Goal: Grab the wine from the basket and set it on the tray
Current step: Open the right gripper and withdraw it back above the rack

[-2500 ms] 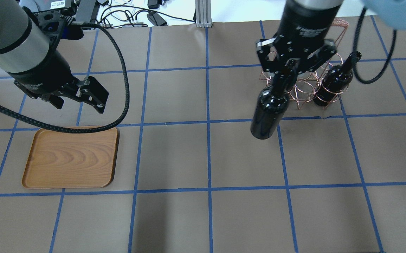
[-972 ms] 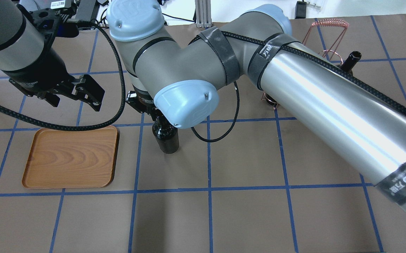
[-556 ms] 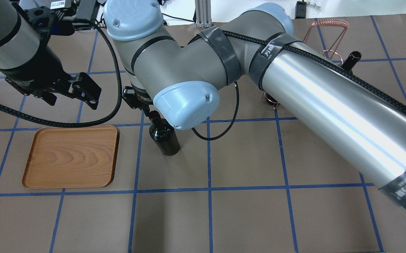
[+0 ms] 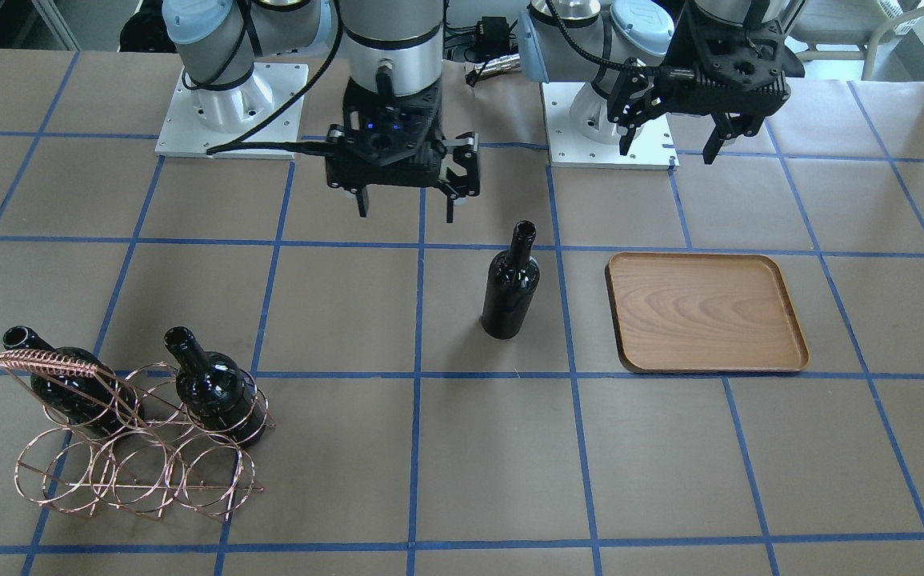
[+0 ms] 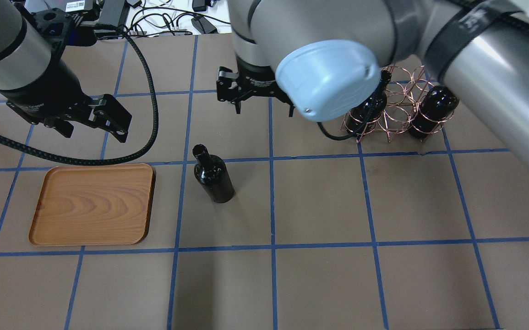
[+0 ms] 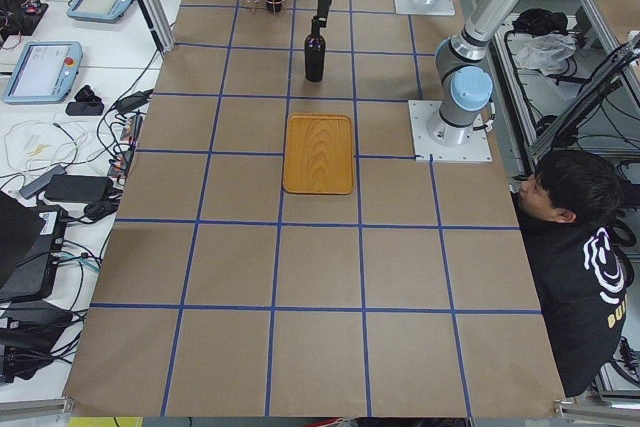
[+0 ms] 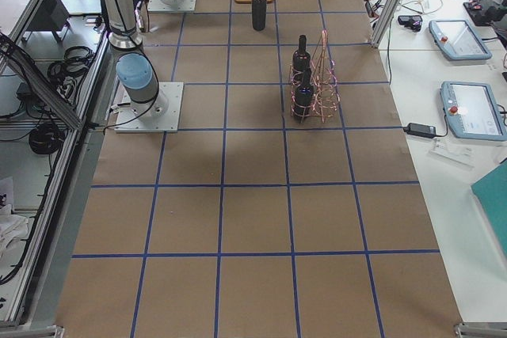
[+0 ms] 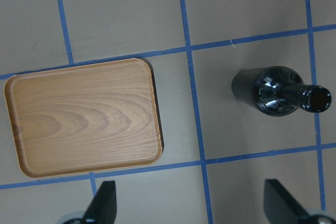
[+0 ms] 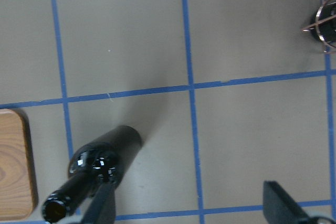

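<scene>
One dark wine bottle (image 5: pixel 213 176) stands upright on the table by itself, just right of the wooden tray (image 5: pixel 92 204); it also shows in the front view (image 4: pixel 510 284) and both wrist views (image 8: pixel 278 91) (image 9: pixel 100 169). My right gripper (image 5: pixel 264 107) (image 4: pixel 406 212) is open and empty, raised behind the bottle and apart from it. My left gripper (image 5: pixel 95 133) (image 4: pixel 667 148) is open and empty, hovering behind the empty tray (image 4: pixel 706 312). The copper wire basket (image 4: pixel 134 456) (image 5: pixel 397 110) holds two more bottles (image 4: pixel 214 388) (image 4: pixel 62 384).
The robot bases (image 4: pixel 230 112) stand at the robot's edge of the table, and cables (image 5: pixel 168 20) lie just past its far edge. A seated operator (image 6: pixel 575 247) is at the table side. Tablets (image 7: pixel 455 37) lie on a side bench. Blue tape grids the brown tabletop.
My right gripper carried the bottle from the basket toward the tray, set it upright, let go and pulled up and away. My left gripper has hardly moved.
</scene>
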You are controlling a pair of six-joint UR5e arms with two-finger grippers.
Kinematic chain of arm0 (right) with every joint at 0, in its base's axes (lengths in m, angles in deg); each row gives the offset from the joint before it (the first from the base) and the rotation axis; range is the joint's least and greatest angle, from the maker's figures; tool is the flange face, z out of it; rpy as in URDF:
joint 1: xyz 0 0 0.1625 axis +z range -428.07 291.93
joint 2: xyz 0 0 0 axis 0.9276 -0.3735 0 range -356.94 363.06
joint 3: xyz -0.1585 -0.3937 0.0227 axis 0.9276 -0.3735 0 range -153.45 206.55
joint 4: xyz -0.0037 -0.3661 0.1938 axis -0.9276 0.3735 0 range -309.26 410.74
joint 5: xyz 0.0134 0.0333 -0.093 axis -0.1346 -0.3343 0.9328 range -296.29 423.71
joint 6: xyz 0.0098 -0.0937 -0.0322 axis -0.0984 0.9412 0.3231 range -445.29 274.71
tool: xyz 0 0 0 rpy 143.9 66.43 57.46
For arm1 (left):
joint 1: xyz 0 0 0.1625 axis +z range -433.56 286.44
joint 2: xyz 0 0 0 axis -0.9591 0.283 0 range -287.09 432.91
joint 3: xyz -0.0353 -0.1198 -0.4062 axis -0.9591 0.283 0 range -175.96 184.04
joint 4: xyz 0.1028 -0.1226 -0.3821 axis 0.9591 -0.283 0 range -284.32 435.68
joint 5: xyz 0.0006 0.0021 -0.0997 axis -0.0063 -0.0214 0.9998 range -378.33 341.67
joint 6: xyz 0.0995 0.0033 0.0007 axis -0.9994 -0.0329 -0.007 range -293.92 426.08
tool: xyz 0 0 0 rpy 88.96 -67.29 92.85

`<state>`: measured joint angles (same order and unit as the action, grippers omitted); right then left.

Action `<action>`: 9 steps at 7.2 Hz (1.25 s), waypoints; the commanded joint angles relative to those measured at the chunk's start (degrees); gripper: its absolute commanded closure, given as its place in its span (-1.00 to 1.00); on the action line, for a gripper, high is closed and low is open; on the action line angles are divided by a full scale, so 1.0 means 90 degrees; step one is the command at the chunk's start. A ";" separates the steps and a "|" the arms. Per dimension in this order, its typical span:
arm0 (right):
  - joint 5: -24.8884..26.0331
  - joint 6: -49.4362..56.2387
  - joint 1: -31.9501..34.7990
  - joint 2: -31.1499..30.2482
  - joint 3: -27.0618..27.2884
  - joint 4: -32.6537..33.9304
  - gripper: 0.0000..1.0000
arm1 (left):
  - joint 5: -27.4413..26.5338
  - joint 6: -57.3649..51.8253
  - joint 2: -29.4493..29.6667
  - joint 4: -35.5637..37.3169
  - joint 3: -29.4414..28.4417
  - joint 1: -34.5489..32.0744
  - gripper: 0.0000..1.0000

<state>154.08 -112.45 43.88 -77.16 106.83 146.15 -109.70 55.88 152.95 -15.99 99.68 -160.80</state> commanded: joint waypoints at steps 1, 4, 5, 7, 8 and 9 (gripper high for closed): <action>0.0028 0.0983 -0.0882 -0.0343 0.0005 -0.0425 -0.99 | 0.0015 0.0010 0.0042 0.0000 -0.0002 -0.0014 -1.00; -0.0002 0.2128 -0.1831 -0.0723 0.0063 -0.1485 -0.99 | 0.0113 -0.0028 0.0052 -0.0020 0.0105 -0.0218 -1.00; -0.0002 0.2139 -0.1940 -0.0802 0.0131 -0.1490 -0.99 | 0.0123 0.0135 0.0091 0.0028 0.0106 -0.0306 -1.00; -0.0002 0.2101 -0.1960 -0.0833 0.0239 -0.1402 -0.99 | 0.0133 0.0400 0.0421 0.0766 0.0038 -0.0783 -1.00; 0.0056 0.2100 -0.1951 -0.0842 0.0336 -0.0977 -0.99 | 0.0142 0.0410 0.0607 0.0935 -0.0001 -0.1027 -1.00; 0.0057 0.2100 -0.1951 -0.0852 0.0366 -0.0934 -1.00 | 0.0133 0.0420 0.0773 0.0956 -0.0157 -0.1262 -1.00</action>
<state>154.44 -93.51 26.33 -84.70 109.54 136.17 -108.47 59.44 157.97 -8.65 99.50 -169.47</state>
